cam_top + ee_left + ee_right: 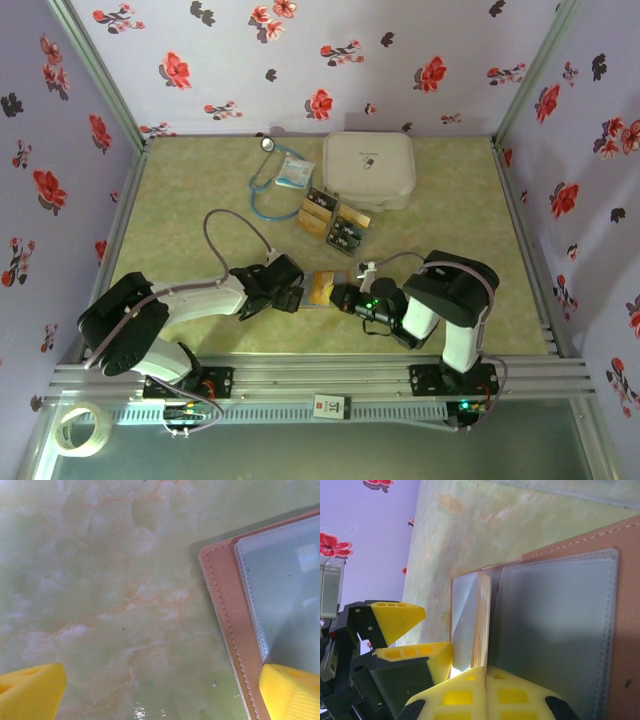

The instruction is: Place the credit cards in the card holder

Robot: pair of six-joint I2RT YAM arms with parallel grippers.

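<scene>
The pinkish-brown card holder lies open near the front of the table between my two grippers. Its stitched corner and a greyish clear pocket are in close view. My right gripper is shut on a gold credit card, held edge-on against the holder's inner pockets. My left gripper is open; its right fingertip rests on the holder's edge and the other hangs over bare table. Several black and gold credit cards lie in a cluster further back.
A large white rounded case stands at the back. To its left lie a white-blue packet and a stethoscope. A tape roll sits off the table at the front left. Floral walls enclose the table.
</scene>
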